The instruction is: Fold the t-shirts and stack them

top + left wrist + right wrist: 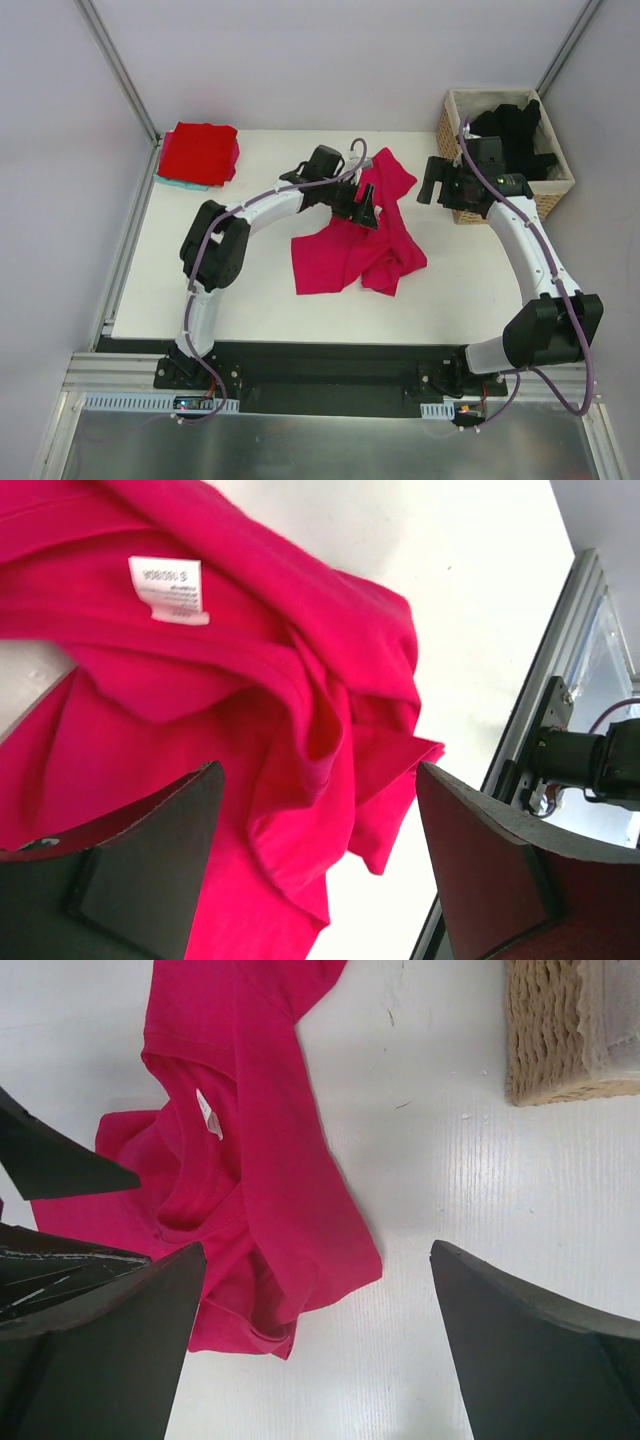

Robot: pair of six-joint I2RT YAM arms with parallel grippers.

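The left gripper (320, 772) is being held spread above the crumpled pink shirt (345, 255) on the table (250, 300), pinching nothing. The right gripper (318, 1252) is being held wide open beside the basket (556, 186), in which black shirts (515, 135) are being partly hidden. A teal thing (185, 184) is being mostly covered by the folded red shirt (200, 150).

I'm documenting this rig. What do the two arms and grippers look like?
Both the left arm and right arm have white links, bulky black joint housings and a purple cable running along them. The left gripper and right gripper are black, with broad wedge-shaped fingers.
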